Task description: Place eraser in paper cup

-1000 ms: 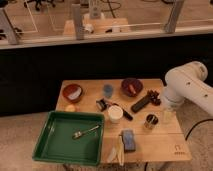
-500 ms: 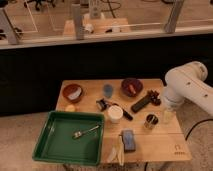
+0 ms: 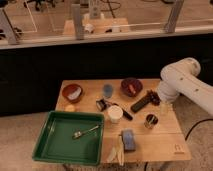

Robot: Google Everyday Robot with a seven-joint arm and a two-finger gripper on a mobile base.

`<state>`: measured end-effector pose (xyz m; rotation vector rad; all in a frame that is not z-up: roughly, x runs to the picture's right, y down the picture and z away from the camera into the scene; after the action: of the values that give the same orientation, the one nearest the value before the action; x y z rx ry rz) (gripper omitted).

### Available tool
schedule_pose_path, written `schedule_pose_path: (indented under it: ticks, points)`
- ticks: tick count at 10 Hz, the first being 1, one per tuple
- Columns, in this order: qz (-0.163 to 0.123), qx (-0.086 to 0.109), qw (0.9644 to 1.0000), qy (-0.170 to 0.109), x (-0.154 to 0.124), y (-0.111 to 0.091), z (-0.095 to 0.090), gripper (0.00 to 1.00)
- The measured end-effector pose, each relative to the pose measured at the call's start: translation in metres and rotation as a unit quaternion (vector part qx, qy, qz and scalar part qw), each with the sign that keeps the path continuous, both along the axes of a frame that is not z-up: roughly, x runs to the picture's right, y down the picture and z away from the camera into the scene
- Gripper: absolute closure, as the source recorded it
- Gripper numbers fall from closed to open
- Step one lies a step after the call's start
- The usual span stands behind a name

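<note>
The eraser (image 3: 140,104), a long dark bar, lies slanted on the wooden table (image 3: 165,145) right of centre, just below a dark red bowl (image 3: 131,86). The paper cup (image 3: 115,113) stands upright, cream-white, to the eraser's lower left, with a slim black marker pen (image 3: 123,112) between them. My white arm comes in from the right. The dark gripper (image 3: 154,97) sits at the eraser's upper right end, well above the table and open. It does not touch the eraser.
A green tray (image 3: 50,125) with a spoon (image 3: 85,132) fills the left front. A red-brown bowl (image 3: 72,92), a blue-grey cup (image 3: 107,90), a small metal can (image 3: 150,120) and a blue-grey block (image 3: 128,140) also stand on the table. A dark counter wall rises behind.
</note>
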<state>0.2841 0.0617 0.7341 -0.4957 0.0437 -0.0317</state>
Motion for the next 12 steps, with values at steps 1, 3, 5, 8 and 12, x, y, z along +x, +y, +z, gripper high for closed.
schedule_pose_path:
  ticks: [1,3,5,8,12]
  points:
    - [-0.012,0.002,0.9999,-0.008,-0.006,-0.012,0.016,0.20]
    - [-0.021,0.000,0.9997,-0.013,-0.011,-0.020,0.027,0.20]
    - [-0.019,0.001,0.9997,-0.013,-0.009,-0.020,0.026,0.20]
    - [-0.021,0.002,0.9997,-0.014,-0.011,-0.021,0.027,0.20]
    - [-0.018,0.002,0.9995,-0.024,-0.016,-0.020,0.033,0.20]
